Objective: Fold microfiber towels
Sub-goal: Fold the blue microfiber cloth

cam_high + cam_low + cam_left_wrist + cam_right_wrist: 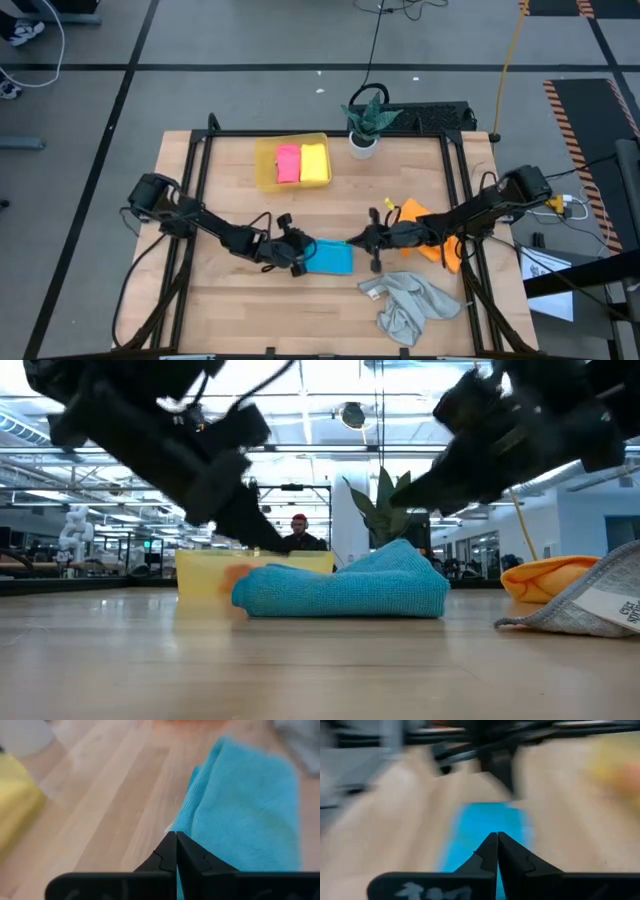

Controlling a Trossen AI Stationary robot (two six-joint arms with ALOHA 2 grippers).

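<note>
The bright blue towel [332, 257] lies folded into a small thick rectangle on the table's middle, near the front; it also shows in the low view [345, 590]. My left gripper [298, 263] is shut, its tips at the towel's left edge [182, 822]. My right gripper [352, 241] is shut and stands by the towel's far right corner, above the table [405, 495]. The orange towel [432, 232] lies crumpled under my right arm. The light grey towel [410, 305] lies crumpled at the front right. The pink towel [288, 163] and the yellow towel [314, 162] lie folded in the tray. My left gripper's shut fingertips [176, 840] stand over the blue towel's left edge, slanting down from the table's left. I cannot tell whether they touch it. My right gripper's wrist view is blurred; I cannot tell whether it touches the towel.
A translucent yellow tray [264, 165] stands at the back left of the middle. A small potted plant [365, 125] stands at the far edge. There is bare wood in front of the blue towel and at the table's front left.
</note>
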